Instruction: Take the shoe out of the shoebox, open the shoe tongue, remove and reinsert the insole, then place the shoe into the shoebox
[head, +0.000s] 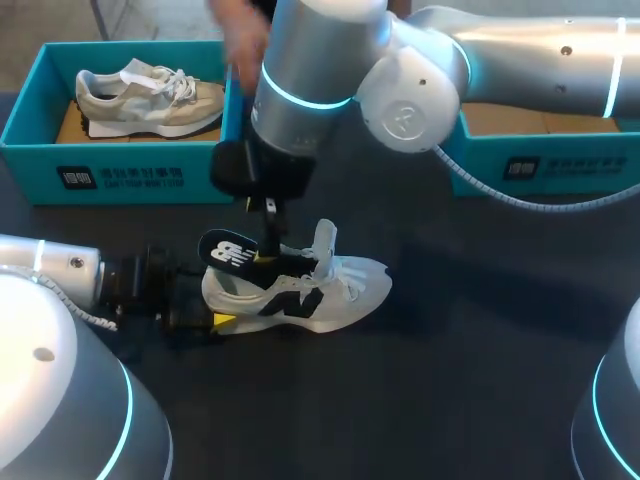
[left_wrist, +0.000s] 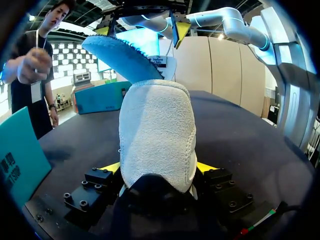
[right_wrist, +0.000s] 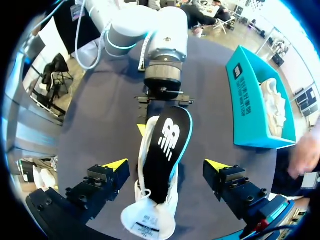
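Shoe (head: 320, 290) rested on worktop (head: 480, 350), heel pinched between left fingers (left_wrist: 110, 168). Right fingers (right_wrist: 116, 164) held spread wide above shoe. Black insole (right_wrist: 167, 150) seen between them, untouched, raised from shoe opening.

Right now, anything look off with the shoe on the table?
The black insole is only half in the white shoe. Its heel end sticks up and out over the shoe's heel, not seated. The left gripper clamps the shoe's heel. The right gripper is open around the insole. No damage visible.
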